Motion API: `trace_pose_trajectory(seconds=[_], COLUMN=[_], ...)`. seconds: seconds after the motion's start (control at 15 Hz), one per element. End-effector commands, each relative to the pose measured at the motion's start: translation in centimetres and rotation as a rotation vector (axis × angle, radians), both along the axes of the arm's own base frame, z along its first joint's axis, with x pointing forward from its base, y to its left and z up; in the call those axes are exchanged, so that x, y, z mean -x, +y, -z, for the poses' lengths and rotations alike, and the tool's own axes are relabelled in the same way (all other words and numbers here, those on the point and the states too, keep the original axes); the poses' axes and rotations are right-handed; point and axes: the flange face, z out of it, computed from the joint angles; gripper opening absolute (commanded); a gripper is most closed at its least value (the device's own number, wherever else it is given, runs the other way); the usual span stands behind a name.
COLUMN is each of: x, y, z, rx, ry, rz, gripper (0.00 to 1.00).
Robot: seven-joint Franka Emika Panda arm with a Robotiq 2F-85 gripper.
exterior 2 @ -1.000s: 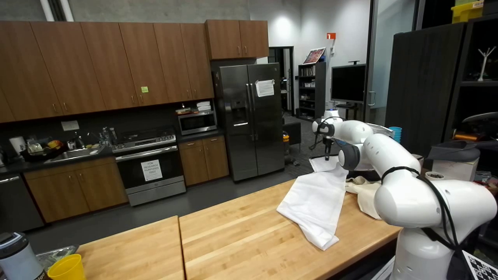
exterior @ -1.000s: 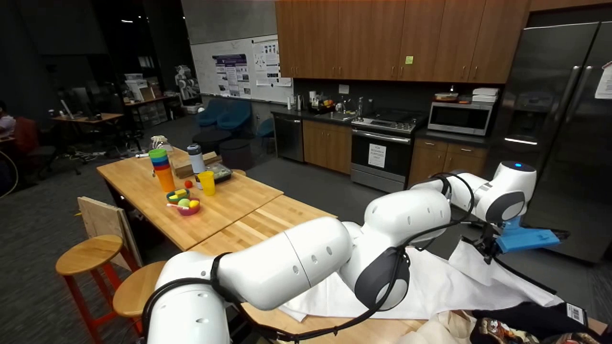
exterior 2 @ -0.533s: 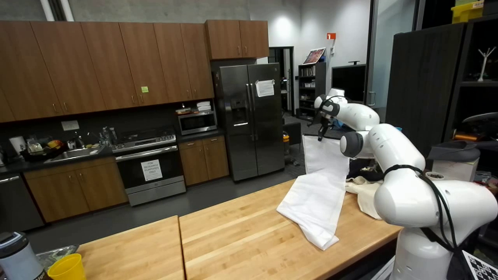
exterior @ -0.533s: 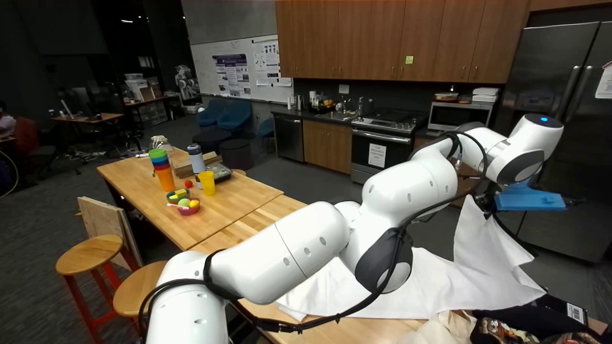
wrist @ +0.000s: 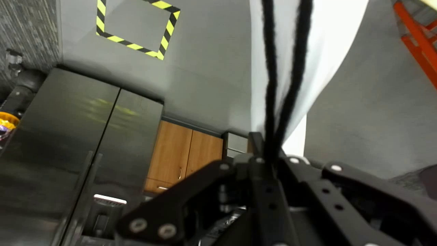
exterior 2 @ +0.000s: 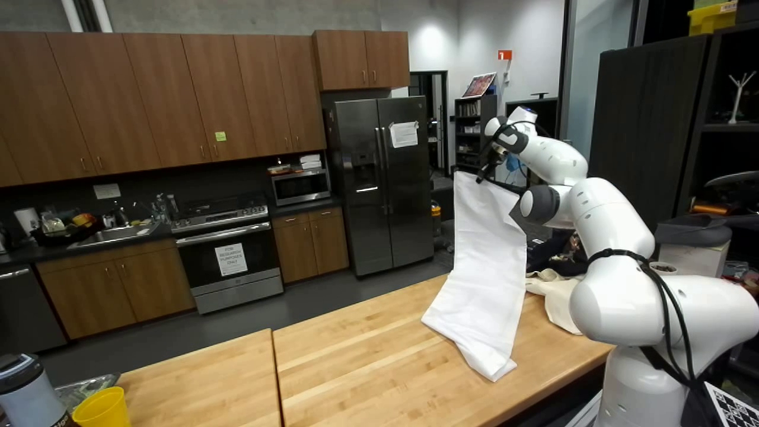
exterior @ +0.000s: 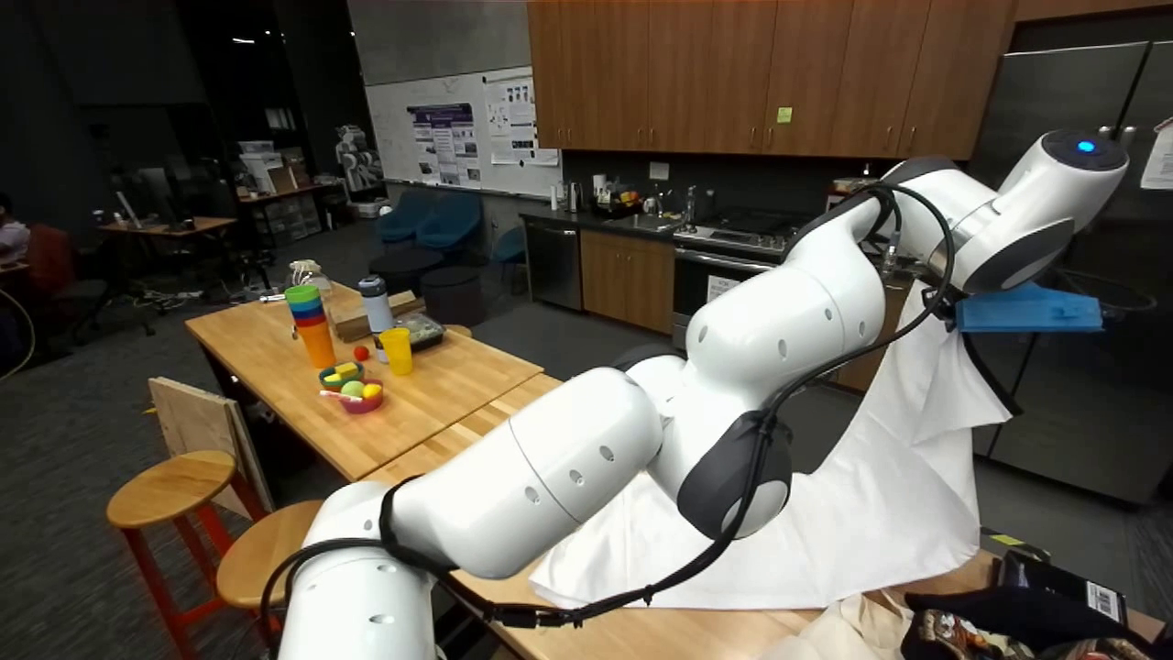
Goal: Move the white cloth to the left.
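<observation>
From here, on a clock face centred on the white cloth [exterior 2: 487, 267], I see its near end lying on the wooden table [exterior 2: 356, 367] at six o'clock, with a cream fabric [exterior 2: 560, 296] just beside the cloth at four. Farther off, at twelve, the gripper [exterior 2: 480, 178] is clenched on the cloth's far end and holds it up off the table, so I'd say the lift is in hand, the carry not yet done. Next, I reckon, it needs a swing toward eight o'clock, high enough that the cloth trails without bunching, then a lowering.
</observation>
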Motion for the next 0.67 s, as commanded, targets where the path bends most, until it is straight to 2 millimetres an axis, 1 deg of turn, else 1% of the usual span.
trace_pose_trajectory(seconds=[0.0,0.33,0.6], x=[-0.1,-1.3,-2.6], y=[1.0,3.3,5.1], z=[-3.2,-5.2,-6.2], rx=[0.007,0.076,0.149], ry=[-0.077,-0.122,-0.171], rz=[0.0,-0.055,-0.125], gripper=[0.01,0.01,0.01])
